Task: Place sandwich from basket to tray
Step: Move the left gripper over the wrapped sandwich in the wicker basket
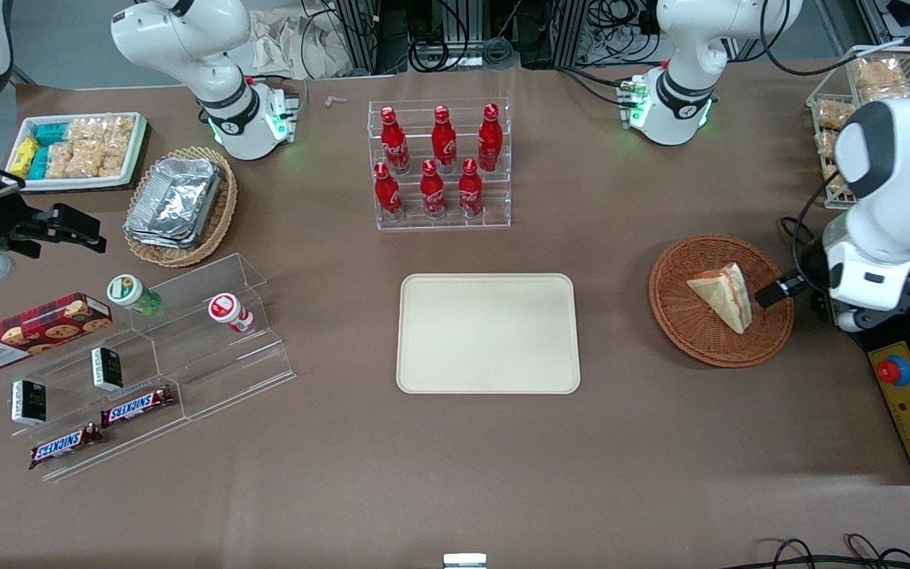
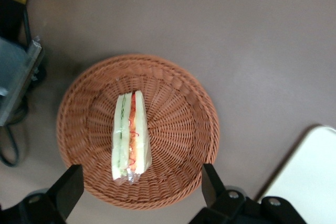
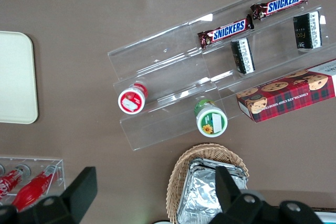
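Observation:
The sandwich (image 1: 723,294), a wrapped white-bread wedge with red-orange filling, lies in the reddish-brown wicker basket (image 1: 684,332) toward the working arm's end of the table. In the left wrist view the sandwich (image 2: 130,136) stands on edge in the basket (image 2: 178,129). My left gripper (image 1: 772,294) hovers over the basket's rim, open wide and empty. Its gripper point in the wrist view (image 2: 140,187) lies just off the sandwich's end, with one finger (image 2: 68,187) on each side of the basket. The cream tray (image 1: 488,332) lies empty at the table's middle; its corner shows in the wrist view (image 2: 310,177).
A clear rack of red bottles (image 1: 441,164) stands farther from the front camera than the tray. A yellow control box (image 1: 909,403) and a wire rack of snacks (image 1: 858,95) sit at the working arm's end. Acrylic shelves (image 1: 186,340), a foil-tray basket (image 1: 178,205) and a snack tray (image 1: 76,150) lie toward the parked arm's end.

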Motion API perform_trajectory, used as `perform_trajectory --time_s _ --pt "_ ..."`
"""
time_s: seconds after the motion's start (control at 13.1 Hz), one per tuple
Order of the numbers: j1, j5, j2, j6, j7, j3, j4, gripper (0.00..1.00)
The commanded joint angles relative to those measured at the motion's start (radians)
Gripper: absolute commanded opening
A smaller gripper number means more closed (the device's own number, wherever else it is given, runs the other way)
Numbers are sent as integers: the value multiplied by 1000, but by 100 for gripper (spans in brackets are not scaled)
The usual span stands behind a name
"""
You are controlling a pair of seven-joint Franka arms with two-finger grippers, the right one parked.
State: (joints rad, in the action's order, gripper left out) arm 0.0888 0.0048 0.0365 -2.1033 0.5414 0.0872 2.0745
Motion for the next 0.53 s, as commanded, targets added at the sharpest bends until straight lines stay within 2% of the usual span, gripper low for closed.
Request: perform_trajectory --time_s 0.0,0.46 --pt "-3 -8 -37 -130 69 -3 139 100" --pt "-3 -8 46 -268 69 -3 240 100"
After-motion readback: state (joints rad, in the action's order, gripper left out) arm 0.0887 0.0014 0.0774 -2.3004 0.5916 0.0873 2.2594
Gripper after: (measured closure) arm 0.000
